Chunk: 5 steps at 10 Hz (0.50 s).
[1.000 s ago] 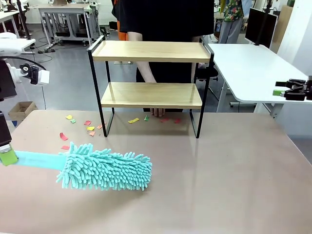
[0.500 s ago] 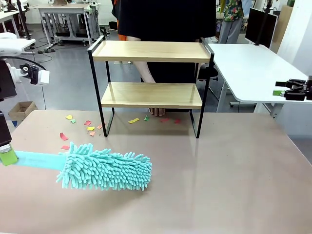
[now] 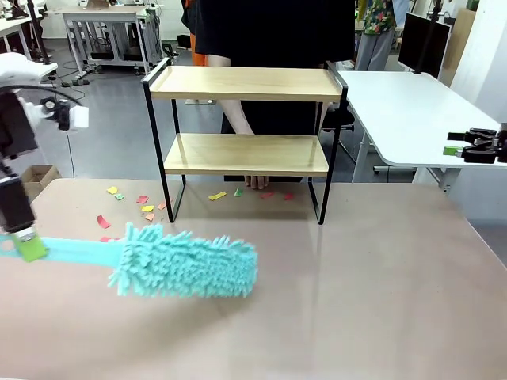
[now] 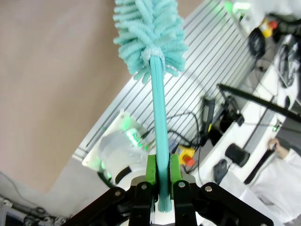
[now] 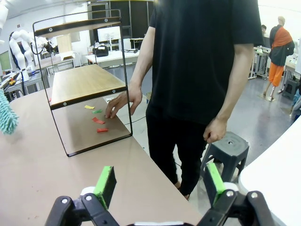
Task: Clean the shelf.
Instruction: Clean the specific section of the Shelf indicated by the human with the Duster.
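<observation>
1. Front view: left gripper (image 3: 28,244), clamped on the duster (image 3: 190,265) handle, is lifting it toward one o'clock (approach starting).
2. The shelf (image 3: 245,154) is standing at twelve o'clock; right gripper (image 3: 454,148) is idling open, empty.

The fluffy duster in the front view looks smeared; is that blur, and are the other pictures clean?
Front view: the duster and left gripper are blurred, the shelf is sharp. Left wrist view: crisp handle, background tilted. Right wrist view: sharp, washed-out glare top right.
</observation>
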Tool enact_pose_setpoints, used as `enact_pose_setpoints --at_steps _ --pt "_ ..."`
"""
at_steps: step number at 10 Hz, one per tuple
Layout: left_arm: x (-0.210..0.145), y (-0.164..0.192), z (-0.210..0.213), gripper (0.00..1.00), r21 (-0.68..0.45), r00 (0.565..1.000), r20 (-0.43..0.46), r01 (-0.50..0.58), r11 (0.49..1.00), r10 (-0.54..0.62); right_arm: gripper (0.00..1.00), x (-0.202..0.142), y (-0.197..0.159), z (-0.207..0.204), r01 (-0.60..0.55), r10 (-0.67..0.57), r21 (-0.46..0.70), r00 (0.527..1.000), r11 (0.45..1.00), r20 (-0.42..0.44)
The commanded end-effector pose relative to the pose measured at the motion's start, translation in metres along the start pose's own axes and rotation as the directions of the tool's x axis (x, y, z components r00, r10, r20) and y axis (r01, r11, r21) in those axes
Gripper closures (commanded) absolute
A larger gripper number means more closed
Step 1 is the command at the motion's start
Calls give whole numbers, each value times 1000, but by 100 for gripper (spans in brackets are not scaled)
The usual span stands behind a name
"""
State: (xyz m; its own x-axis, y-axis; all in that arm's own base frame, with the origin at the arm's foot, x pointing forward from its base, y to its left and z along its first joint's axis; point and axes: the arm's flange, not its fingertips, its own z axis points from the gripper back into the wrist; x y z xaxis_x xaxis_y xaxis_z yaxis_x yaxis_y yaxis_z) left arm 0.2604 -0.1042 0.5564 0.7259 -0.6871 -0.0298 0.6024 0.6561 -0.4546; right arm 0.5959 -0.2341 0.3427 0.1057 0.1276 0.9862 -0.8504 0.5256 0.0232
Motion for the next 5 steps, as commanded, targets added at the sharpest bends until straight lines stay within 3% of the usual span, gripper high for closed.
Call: enact_pose_setpoints --at_steps 1,3,5 --pt "29 -27 -7 86 -1 995 95 -22 1000 22 0 3 0 -1 -5 5 3 1000 1000 1" --pt "69 -52 -24 86 64 972 202 -137 989 121 0 3 0 -1 -5 5 3 1000 1000 1" --pt "111 -79 -52 86 141 951 280 -176 974 131 0 3 0 -1 -5 5 3 1000 1000 1"
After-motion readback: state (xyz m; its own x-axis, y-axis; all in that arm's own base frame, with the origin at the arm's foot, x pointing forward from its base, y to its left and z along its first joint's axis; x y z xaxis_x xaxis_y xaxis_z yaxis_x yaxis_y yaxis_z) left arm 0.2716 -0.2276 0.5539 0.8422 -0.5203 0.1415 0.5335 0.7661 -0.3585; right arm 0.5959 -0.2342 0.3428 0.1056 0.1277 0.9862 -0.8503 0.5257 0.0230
